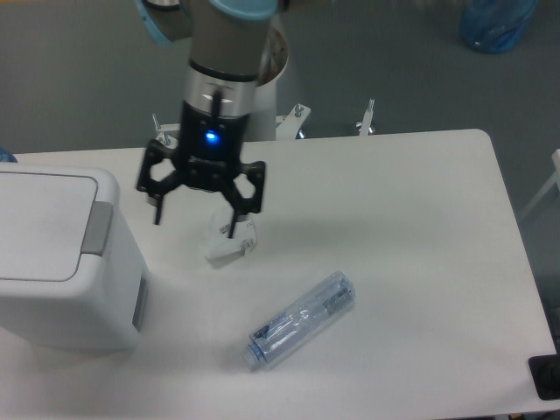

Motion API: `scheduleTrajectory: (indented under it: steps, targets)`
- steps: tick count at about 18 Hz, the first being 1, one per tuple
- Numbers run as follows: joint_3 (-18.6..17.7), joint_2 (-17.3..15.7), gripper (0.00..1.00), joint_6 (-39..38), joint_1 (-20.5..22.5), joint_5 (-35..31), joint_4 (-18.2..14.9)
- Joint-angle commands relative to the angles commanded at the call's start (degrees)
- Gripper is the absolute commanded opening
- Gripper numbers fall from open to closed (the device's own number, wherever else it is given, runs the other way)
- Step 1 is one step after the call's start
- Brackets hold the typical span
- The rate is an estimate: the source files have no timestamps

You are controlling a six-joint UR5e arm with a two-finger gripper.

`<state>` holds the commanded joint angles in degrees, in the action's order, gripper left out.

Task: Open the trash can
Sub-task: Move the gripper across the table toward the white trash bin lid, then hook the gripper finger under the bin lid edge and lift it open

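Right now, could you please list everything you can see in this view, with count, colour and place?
trash can: one, white with a grey push tab, left edge of the table, lid shut
crumpled wrapper: one, clear and white, table centre-left, partly behind the end effector
plastic bottle: one, clear, lying on its side, front centre
table: one, white
blue bag: one, floor, top right
arm pedestal: one, white, behind the table
end effector: one, black, open, empty, between can and wrapper

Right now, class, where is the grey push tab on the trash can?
On the trash can's lid, at its right edge, sits the push tab, left of the hand.
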<state>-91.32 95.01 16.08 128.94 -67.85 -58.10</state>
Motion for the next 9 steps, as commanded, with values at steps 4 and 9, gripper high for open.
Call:
scheduleTrajectory:
  steps: [4, 9]
  targets:
    - [-1.0, 0.5, 1.00, 0.1, -0.9, -0.1, 0.1]
    - [-0.8, 1.8, 1.00, -0.2, -2.8, -0.3, 3.3]
